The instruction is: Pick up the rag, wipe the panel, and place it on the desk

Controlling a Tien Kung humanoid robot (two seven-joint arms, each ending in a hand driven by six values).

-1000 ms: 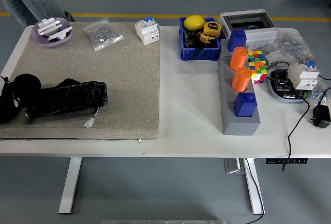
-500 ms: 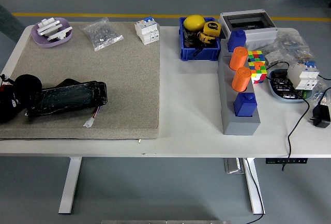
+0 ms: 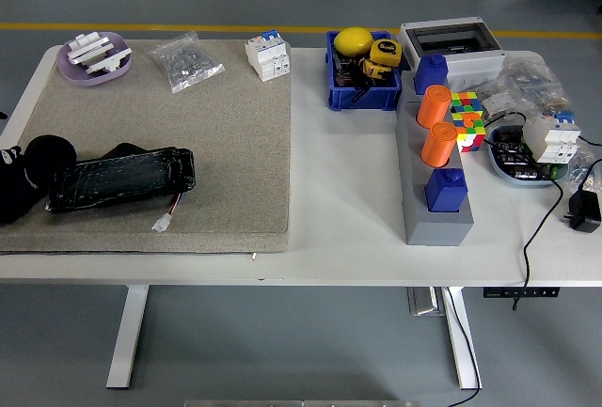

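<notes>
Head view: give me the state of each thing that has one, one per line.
Panel: flat on the mat, wire end toward the right.
Left hand: raised, fingers out of view; grip unclear.
Rag: not discernible.
Blue bin: open, filled.
Gray box: lid shut.
Orange cylinders: upright in holder.

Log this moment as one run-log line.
left hand: raised, fingers out of view | rag: not identifiable | right hand: out of view | wipe: unconfirmed
</notes>
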